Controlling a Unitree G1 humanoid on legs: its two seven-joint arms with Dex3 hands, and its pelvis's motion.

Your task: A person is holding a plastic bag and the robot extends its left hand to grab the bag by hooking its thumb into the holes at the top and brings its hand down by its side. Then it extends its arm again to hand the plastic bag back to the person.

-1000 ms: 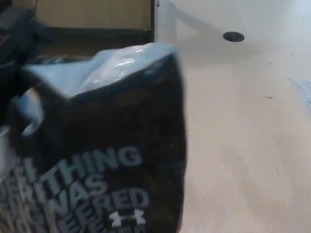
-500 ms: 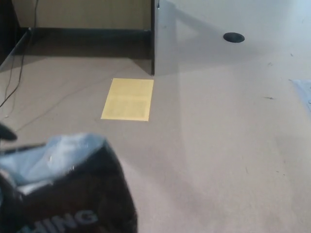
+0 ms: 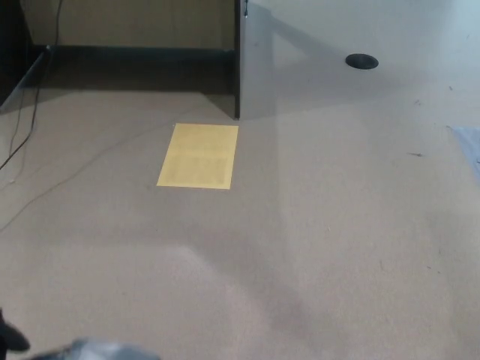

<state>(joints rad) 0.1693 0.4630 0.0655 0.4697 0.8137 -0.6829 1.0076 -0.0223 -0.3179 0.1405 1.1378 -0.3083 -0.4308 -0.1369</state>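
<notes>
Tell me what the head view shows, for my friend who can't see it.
Mostly bare beige floor, with a flat yellow paper rectangle lying on it. A sliver of pale plastic bag peeks in at the bottom left edge, and a small black round hole sits top right.

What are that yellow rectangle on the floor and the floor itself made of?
The flat yellow rectangle looks like paper or thin card: matte, lying flush, with faint fold-like lines across it. It could also be a painted or taped patch; the picture leaves that open. The beige floor looks like a smooth hard surface such as vinyl or sealed concrete: it is seamless, faintly speckled and lightly scuffed.
</notes>
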